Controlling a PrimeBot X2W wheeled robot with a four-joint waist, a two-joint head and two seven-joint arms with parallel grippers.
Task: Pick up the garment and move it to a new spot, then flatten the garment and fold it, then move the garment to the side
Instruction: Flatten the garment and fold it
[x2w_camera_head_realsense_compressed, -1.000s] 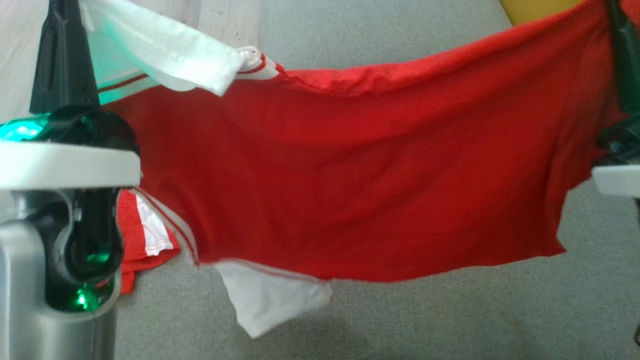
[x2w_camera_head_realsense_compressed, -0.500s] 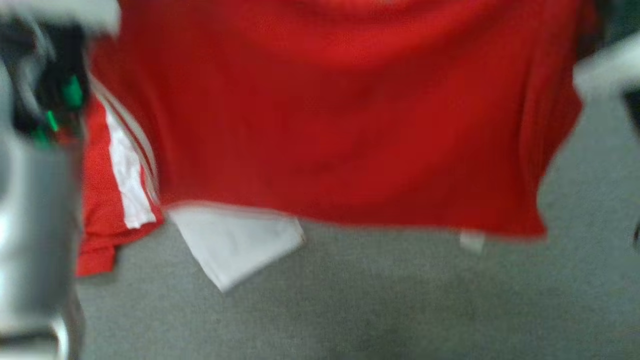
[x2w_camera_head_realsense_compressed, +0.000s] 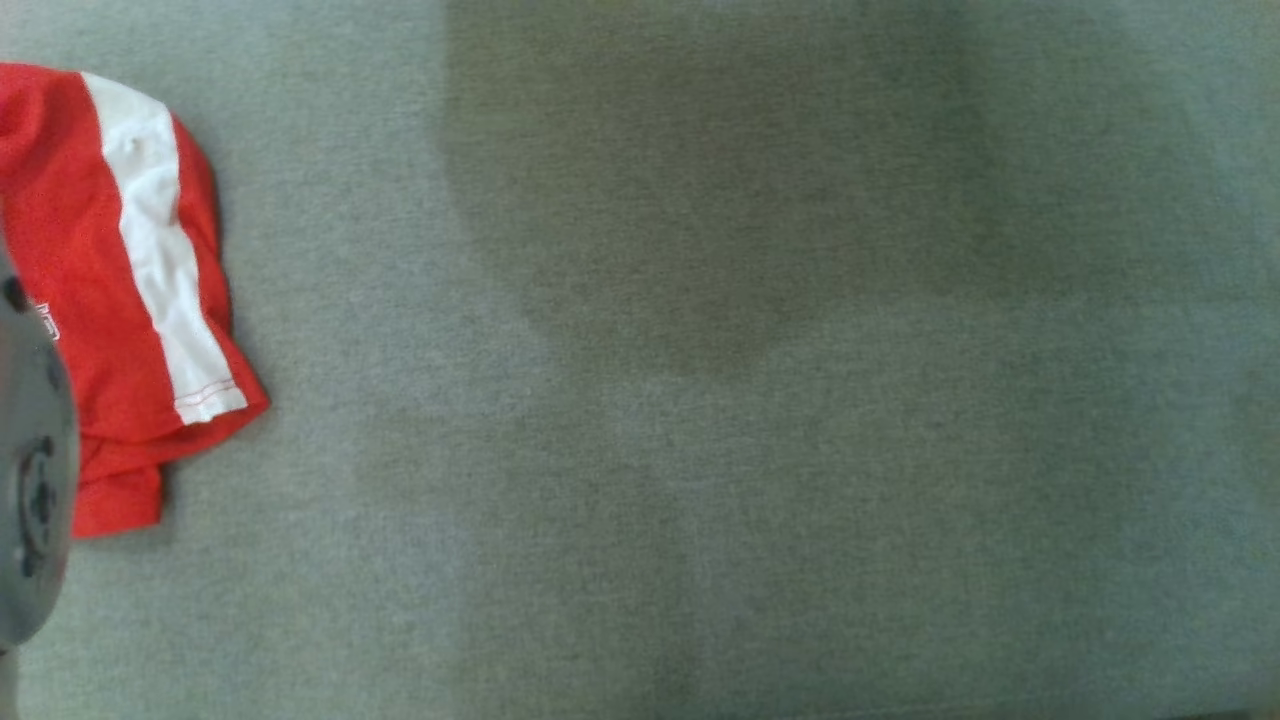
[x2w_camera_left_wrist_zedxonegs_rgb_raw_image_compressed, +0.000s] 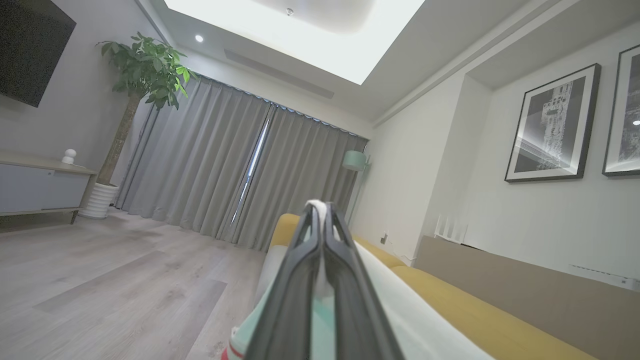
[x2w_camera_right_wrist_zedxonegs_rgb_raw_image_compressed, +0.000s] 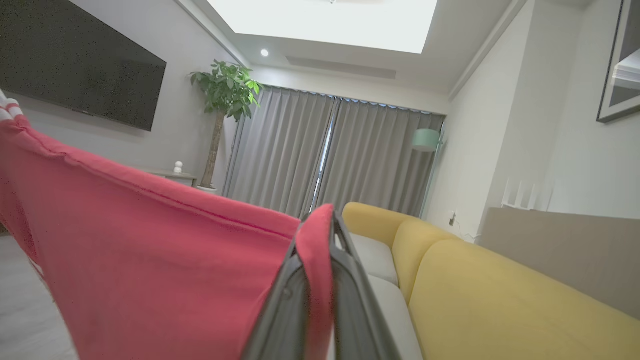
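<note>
Red garment still in left claw, right claw

Grey floor-length curtains close off the far wall, a tall potted plant at one end and a teal-shaded lamp at the other. A yellow sofa faces a wall-hung television across pale wood floor, under a bright recessed ceiling panel.
</note>
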